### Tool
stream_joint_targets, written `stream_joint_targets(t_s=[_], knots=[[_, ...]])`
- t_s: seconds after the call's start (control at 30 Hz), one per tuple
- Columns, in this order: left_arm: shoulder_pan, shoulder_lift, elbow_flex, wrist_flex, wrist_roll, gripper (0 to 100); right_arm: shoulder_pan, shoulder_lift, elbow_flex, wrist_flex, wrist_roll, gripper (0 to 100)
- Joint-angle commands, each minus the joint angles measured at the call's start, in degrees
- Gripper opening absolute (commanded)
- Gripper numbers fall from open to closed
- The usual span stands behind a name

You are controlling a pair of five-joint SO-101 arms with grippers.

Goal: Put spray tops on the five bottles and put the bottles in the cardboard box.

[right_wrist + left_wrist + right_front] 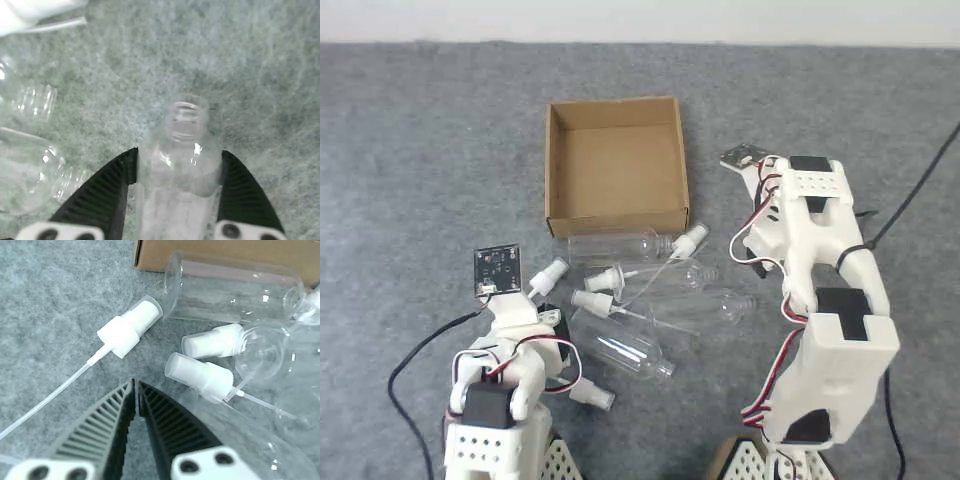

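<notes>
Right wrist view has the right gripper (178, 152) clamped around a clear bottle (184, 125), one jaw on each side, its open neck pointing away and no spray top on it. The left gripper (136, 384) is closed with nothing in it, tips just about touching, parked just short of a loose spray top (127, 330) lying on the grey worktop (420, 150). The other bottles (620, 345) are in a heap on their sides in front of the cardboard box (616, 222), which looks empty from above, so I'd say the job is barely started.

What I'd worry about:
- Slick round plastic in a hard pinch. Too tight and the bottle buckles, too loose and it twists when a top gets pushed on.
- That long skinny dip tube (45, 400) on the spray top has to thread into a narrow neck. Miss it and the tube bends or catches the rim.
- The heap is all round stuff touching each other, so one nudge from the left gripper could send things rolling.

Labels: none that I can see. The bottles are plain and clear, the box is plain brown, and no writing is readable.
</notes>
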Motion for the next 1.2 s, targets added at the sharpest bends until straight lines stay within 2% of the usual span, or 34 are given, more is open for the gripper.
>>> stream_joint_targets(t_s=[0.0, 0.1, 0.53, 0.73, 0.97, 1.17], knots=[[-0.09, -1.05, -0.57, 0.26, -0.26, 1, -0.57, -5.05, -0.79, 2.42, 0.79, 11.6], [-0.09, -1.05, -0.57, 0.26, -0.26, 1, -1.01, -5.93, -1.49, 5.05, 0.53, 6.3], [-0.09, -1.05, -0.57, 0.26, -0.26, 1, -2.68, -17.54, -3.34, 17.71, 0.09, 6.5], [-0.09, -1.05, -0.57, 0.26, -0.26, 1, -5.67, -25.27, -3.34, 22.2, -7.65, 6.5], [-0.09, -1.05, -0.57, 0.26, -0.26, 1, -8.04, -34.59, -2.99, 23.34, -13.01, 6.5], [-0.09, -1.05, -0.57, 0.26, -0.26, 1, -10.77, -43.65, 3.25, 22.55, -15.38, 6.5]])
